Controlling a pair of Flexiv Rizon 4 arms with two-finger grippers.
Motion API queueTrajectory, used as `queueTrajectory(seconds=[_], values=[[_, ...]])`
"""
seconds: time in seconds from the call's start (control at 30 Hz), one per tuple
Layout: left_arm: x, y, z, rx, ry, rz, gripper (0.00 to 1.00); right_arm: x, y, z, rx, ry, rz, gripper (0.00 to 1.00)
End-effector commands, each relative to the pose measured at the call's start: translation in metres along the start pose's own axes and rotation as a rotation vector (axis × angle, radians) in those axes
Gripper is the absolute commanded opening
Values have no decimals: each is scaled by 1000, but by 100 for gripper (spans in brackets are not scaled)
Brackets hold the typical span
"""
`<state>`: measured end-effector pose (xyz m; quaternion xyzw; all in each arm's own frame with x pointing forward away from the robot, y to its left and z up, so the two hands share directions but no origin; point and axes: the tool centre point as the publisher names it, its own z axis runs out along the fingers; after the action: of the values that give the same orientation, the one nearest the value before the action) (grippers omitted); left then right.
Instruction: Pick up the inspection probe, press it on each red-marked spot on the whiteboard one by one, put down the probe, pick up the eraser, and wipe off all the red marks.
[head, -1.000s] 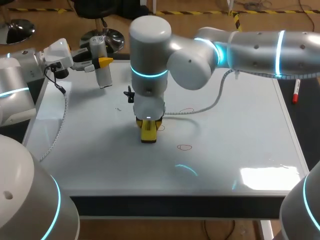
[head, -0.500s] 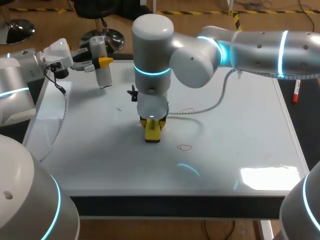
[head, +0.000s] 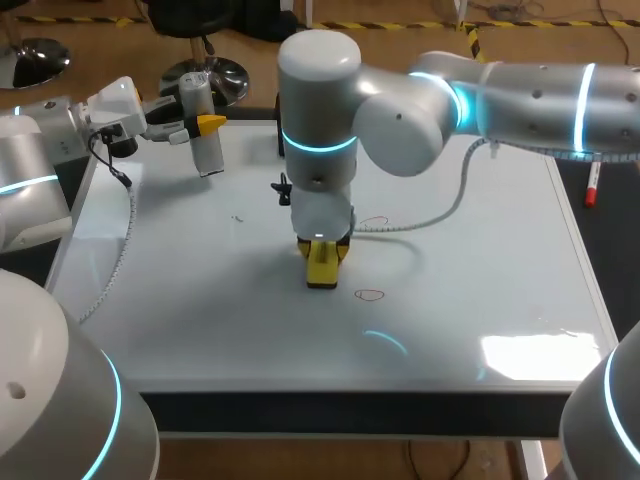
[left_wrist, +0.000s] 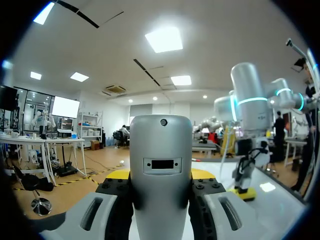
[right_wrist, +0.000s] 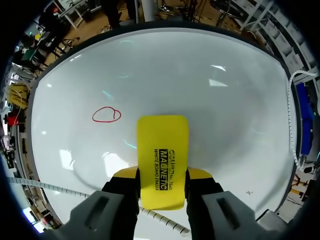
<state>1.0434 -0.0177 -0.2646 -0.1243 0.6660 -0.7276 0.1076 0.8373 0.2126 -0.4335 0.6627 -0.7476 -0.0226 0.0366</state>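
Right gripper (right_wrist: 162, 182) clamps a flat, round-cornered yellow eraser (right_wrist: 162, 150); left gripper (left_wrist: 161, 186) pinches a smooth grey probe (left_wrist: 161, 145). One red oval (head: 374, 221) is half-hidden.

Right gripper (head: 322, 256) pointed straight down, fingers clamped on the eraser (right_wrist: 162, 150). Left gripper (head: 202, 125) hung level, fingers squeezing the inspection probe (left_wrist: 161, 165).

hand (right_wrist: 162, 176) clamping yellow eraser (right_wrist: 162, 150), red mark (right_wrist: 106, 115) nearby
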Motion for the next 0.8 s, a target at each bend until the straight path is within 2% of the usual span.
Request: queueTrajectory(seconds=[0.03,0.4,0.8], values=[[0,-1,0,0,-2,2,0,10,-1,14,6,3,0,0],[0,-1,0,0,-2,2,0,17,-3,12,13,9,4,0],[0,-1,0,0,-2,2,0,13,-21,-47,4,-22,-15,0]])
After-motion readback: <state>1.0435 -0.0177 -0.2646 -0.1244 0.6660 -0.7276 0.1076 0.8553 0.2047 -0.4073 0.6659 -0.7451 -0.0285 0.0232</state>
